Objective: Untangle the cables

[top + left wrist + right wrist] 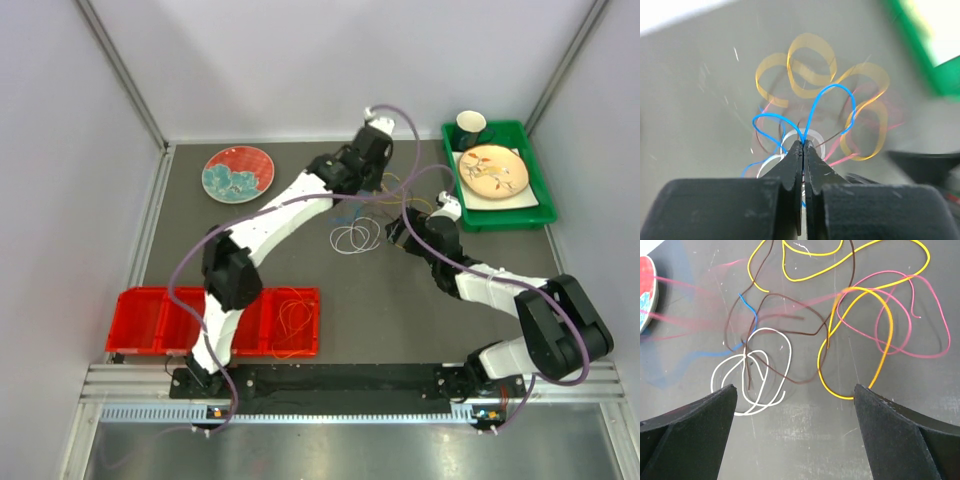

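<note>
The tangled cables lie mid-table, with a white loop point(355, 238) showing from above. My left gripper point(803, 142) is shut on the blue cable point(837, 86), which rises in two loops from the fingertips; blurred yellow loops point(810, 37) and a pink strand point(847, 159) lie behind it. My right gripper point(795, 390) hangs open over bare table just short of the tangle, holding nothing. Ahead of it lie the white cable point(767, 329), a yellow loop point(840, 397), a pink cable point(920, 356) and a bit of blue point(751, 307), crossed by a brown strand.
A red divided tray point(150, 320) sits front left with an orange cable point(293, 318) in its right compartment. At the back right, a green tray point(530, 205) holds a plate point(492, 170) and a cup point(471, 125). A red and teal plate point(238, 173) lies back left.
</note>
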`<state>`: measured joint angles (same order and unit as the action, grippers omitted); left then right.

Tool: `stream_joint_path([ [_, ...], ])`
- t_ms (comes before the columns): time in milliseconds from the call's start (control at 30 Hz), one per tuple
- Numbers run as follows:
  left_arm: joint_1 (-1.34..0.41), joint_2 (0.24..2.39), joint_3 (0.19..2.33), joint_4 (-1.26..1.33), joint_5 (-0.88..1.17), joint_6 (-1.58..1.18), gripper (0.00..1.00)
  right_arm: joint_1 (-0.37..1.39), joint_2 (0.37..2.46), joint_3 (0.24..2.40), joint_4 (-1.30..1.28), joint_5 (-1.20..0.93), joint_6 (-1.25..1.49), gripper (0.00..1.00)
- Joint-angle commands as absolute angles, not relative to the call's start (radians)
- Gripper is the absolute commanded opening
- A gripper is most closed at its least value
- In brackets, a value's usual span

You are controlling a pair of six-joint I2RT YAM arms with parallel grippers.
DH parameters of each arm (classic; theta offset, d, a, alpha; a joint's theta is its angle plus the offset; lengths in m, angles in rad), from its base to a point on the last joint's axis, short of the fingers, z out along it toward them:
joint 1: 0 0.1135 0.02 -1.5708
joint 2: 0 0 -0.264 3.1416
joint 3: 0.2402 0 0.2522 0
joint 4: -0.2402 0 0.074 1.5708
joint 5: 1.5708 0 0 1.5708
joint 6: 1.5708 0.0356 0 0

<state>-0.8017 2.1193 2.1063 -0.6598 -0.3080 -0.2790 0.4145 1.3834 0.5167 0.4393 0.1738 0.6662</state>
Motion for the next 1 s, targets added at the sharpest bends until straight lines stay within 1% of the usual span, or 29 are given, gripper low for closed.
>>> stream_joint_path([
  [0,-0.802,1.873,2.183,-0.631,-0.295,-0.249,0.0,0.4,1.382,0.535,0.48,0.17,0.675,0.99],
  [100,-0.802,1.764,2.103,-0.58,-0.278,-0.265,0.03,0.402,1.381,0.535,0.474,0.169,0.673,0.99],
  [167,-0.802,1.671,2.004,-0.526,-0.273,-0.296,0.07,0.402,1.376,0.532,0.474,0.166,0.67,0.99],
  [200,-0.802,1.637,1.964,-0.511,-0.272,-0.311,0.27,0.402,1.368,0.529,0.476,0.166,0.667,0.99],
  [267,-0.804,1.542,1.832,-0.477,-0.267,-0.348,0.61,0.4,1.358,0.516,0.485,0.167,0.669,0.99],
  [300,-0.802,1.513,1.783,-0.471,-0.268,-0.359,0.95,0.4,1.344,0.509,0.489,0.167,0.67,0.99],
  [333,-0.802,1.484,1.691,-0.468,-0.279,-0.368,0.99,0.402,1.338,0.496,0.501,0.167,0.67,0.99],
  [467,-0.802,1.35,1.488,-0.457,-0.351,-0.399,0.99,0.402,1.318,0.482,0.511,0.176,0.675,0.99],
  [600,-0.802,1.324,1.376,-0.462,-0.383,-0.414,0.97,0.402,1.301,0.466,0.52,0.172,0.673,0.99],
  [767,-0.801,1.399,1.302,-0.437,-0.359,-0.463,0.85,0.402,1.29,0.459,0.519,0.173,0.673,0.99],
  [967,-0.801,1.554,1.272,-0.338,-0.27,-0.482,0.79,0.402,1.296,0.46,0.518,0.179,0.68,0.99],
])
